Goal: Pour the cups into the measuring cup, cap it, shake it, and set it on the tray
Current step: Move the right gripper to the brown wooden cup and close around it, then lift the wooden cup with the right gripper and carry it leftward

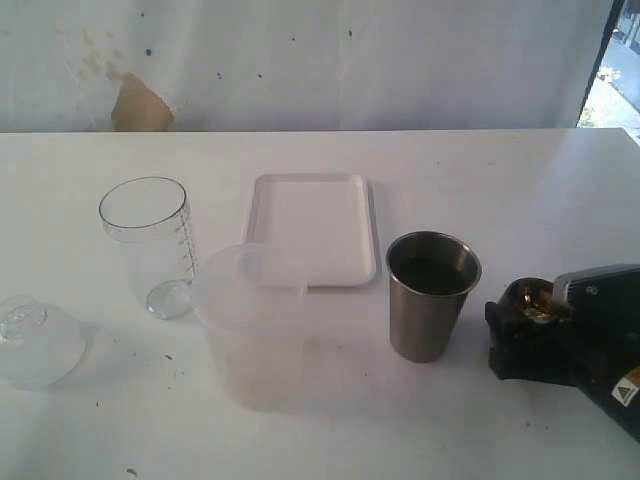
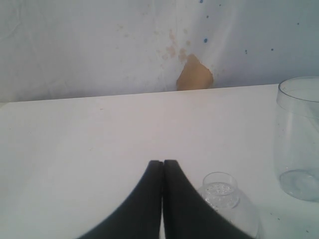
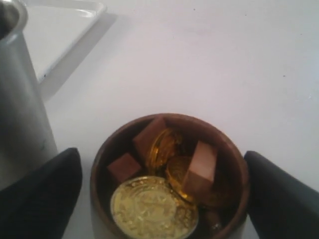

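The brown cup [image 1: 530, 299], holding gold coins and brown blocks, stands on the table right of the steel tumbler [image 1: 430, 300]. My right gripper [image 1: 522, 318] is open and straddles the brown cup [image 3: 169, 174]; one finger is a little apart from its wall and the other is close against it. The steel tumbler [image 3: 20, 99] rises beside one finger. The clear measuring cup [image 1: 148, 235] stands upright at the left, uncapped. Its domed cap [image 1: 35, 340] lies at the front left. My left gripper [image 2: 163, 162] is shut and empty, beside the cap [image 2: 219, 191], with the measuring cup [image 2: 299, 134] beyond.
The white tray [image 1: 312, 180] lies at the middle back. A frosted plastic tub [image 1: 250, 320] with its lid stands in front of the tray, between the measuring cup and the steel tumbler. A white backdrop closes the far table edge.
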Robot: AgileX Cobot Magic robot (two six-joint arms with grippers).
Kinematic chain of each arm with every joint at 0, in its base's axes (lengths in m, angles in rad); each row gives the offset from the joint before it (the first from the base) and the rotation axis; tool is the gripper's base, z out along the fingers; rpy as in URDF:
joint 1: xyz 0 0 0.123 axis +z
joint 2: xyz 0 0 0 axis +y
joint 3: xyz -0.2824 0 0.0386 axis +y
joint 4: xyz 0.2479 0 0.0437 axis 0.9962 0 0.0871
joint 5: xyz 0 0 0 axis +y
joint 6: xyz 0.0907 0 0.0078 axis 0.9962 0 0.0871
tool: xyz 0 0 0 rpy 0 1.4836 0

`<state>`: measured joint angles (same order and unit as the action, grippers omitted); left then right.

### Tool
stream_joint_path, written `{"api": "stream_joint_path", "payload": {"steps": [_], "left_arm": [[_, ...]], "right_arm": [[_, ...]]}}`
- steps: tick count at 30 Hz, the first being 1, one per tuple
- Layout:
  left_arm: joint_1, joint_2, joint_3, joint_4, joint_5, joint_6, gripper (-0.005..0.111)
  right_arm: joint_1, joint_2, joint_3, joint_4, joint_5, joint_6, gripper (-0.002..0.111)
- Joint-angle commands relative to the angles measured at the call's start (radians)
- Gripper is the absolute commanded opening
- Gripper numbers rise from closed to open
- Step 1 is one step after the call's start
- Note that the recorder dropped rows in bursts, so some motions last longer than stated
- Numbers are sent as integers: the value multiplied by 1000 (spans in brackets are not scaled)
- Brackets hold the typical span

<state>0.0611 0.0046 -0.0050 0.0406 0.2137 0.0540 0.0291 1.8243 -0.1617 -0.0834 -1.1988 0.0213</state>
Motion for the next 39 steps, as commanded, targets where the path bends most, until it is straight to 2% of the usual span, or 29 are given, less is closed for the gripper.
{"api": "stream_joint_path", "payload": {"steps": [1,20,39], "left_arm": [[-4,-5,5,-7,-11,-1,1],[-4,-5,5,-7,-11,-1,1],[-4,-5,5,-7,-11,-1,1]], "right_arm": [[0,56,-21,-3,-22,3,80],[0,209,-107,5,-22,-21,80],[0,211,-131,1,-22,-21,80]]}}
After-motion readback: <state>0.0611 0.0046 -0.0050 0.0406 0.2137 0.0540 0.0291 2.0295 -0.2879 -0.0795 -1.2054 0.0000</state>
